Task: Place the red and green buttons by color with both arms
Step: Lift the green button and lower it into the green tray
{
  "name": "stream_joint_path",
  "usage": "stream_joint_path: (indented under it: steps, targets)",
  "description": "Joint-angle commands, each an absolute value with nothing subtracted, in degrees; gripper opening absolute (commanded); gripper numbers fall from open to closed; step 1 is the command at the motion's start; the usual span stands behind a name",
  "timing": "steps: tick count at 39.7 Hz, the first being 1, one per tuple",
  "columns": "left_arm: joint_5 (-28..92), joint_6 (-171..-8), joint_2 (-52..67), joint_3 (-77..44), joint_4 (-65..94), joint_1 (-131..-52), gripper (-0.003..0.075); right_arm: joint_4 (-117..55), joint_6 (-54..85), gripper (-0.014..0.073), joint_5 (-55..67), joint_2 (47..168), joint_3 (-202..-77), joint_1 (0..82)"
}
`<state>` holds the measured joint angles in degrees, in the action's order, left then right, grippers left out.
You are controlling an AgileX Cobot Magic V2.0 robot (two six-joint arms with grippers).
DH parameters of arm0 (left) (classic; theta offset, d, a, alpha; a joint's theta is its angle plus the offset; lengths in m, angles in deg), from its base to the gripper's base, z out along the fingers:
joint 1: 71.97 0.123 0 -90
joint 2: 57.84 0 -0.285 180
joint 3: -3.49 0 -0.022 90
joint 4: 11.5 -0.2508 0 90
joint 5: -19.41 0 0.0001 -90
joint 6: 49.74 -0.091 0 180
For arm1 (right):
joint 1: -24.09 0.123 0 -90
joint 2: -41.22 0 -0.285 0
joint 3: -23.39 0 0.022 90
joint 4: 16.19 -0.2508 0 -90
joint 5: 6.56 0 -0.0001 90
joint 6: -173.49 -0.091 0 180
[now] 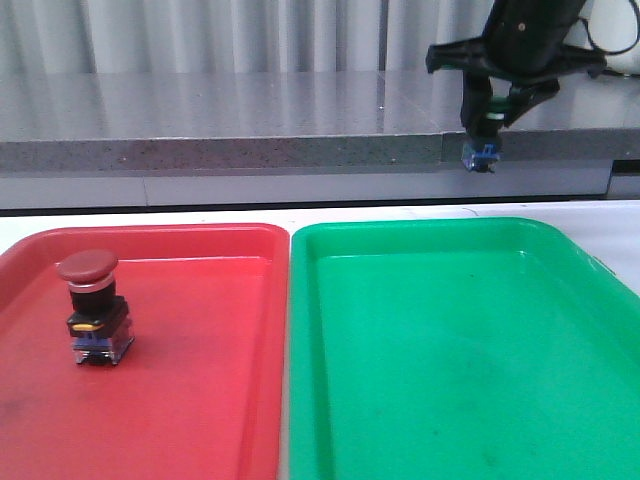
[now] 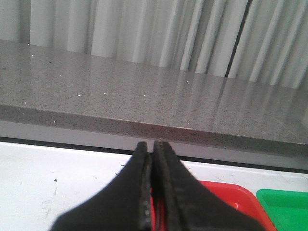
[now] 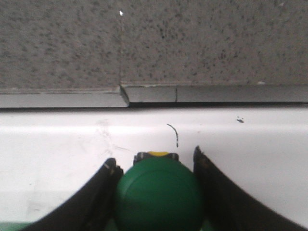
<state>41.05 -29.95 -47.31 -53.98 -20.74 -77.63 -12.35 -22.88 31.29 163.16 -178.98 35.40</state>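
Grey speckled stone ledge point(image 1: 220, 125) runs across the far side, pale pleated curtains behind it and a white table point(image 1: 150, 215) below.

Right gripper point(image 1: 487, 128) hangs in the air above the far edge of the green tray point(image 1: 460, 340), its two black curved prongs closed on the green button point(image 3: 158, 197). In the right wrist view the smooth domed cap sits squarely between the prongs, touching both. From the front, the button's blue base points down, long axis upright.

Red button point(image 1: 92, 308) stands upright in the left part of the red tray point(image 1: 200, 400): dark-red mushroom cap on top, black body, blue base on the tray floor.

Left gripper point(image 2: 153, 192) has its prongs pressed together with nothing between them, above the near-left table.
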Motion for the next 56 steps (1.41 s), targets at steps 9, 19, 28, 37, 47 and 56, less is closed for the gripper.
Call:
stream_joint_path:
  steps: [9, 19, 28, 37, 47, 56]
  targets:
    - [36.46, -29.72, -46.70, -52.62, -20.75, -77.59, -0.0020, -11.54, -22.93, 0.0158, 20.52, 143.63, -159.74, 41.45]
    - [36.46, -29.72, -46.70, -52.62, -20.75, -77.59, -0.0020, -11.60, -22.93, 0.0158, 18.43, 132.40, -140.74, 47.38]
    - [36.46, -29.72, -46.70, -52.62, -20.75, -77.59, -0.0020, -11.87, -22.93, 0.0158, 16.81, 131.60, -132.13, 50.57]
    - [36.46, -29.72, -46.70, -52.62, -20.75, -77.59, -0.0020, -18.22, -22.93, 0.0158, 11.07, 133.70, -128.93, 50.79]
    - [36.46, -29.72, -46.70, -52.62, -20.75, -77.59, -0.0020, -18.18, -22.93, 0.0158, 7.47, 136.83, -128.67, 50.79]
    - [36.46, -29.72, -46.70, -52.62, -20.75, -77.59, -0.0020, -15.56, -22.93, 0.0158, 7.60, 137.05, -128.67, 50.79]
